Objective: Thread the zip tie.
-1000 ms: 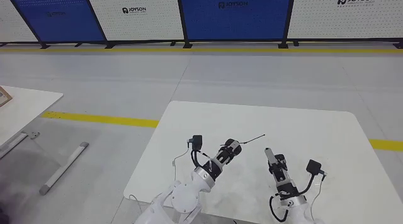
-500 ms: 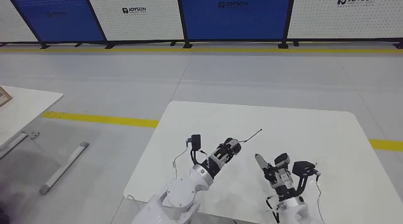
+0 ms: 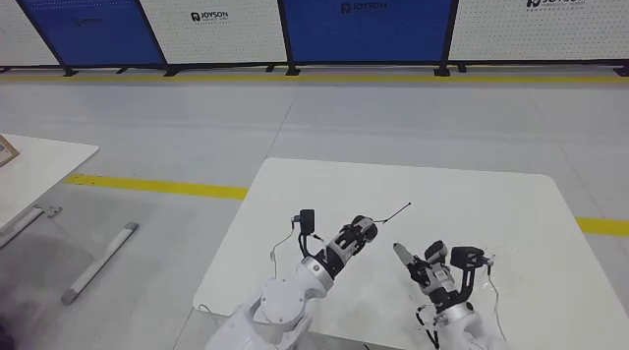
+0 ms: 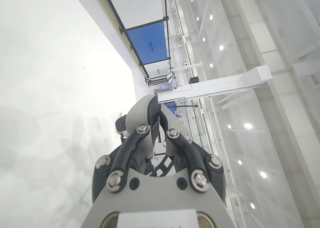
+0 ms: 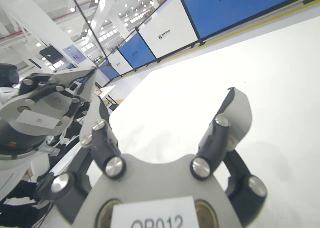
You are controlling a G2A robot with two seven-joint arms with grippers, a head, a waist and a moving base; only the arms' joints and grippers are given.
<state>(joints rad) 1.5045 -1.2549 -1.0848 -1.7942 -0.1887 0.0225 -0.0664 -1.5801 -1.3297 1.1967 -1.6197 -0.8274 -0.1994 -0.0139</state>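
Two grippers work over the near part of your table. Your right gripper has its fingers spread wide, with nothing between them. Just beside it, your left gripper is pinched tight on the zip tie. The tie sticks out past the fingertips, raised clear of the table, with its head at the free end. Tie and right gripper are apart. Beyond the table you have a yellow line on the floor, then panels.
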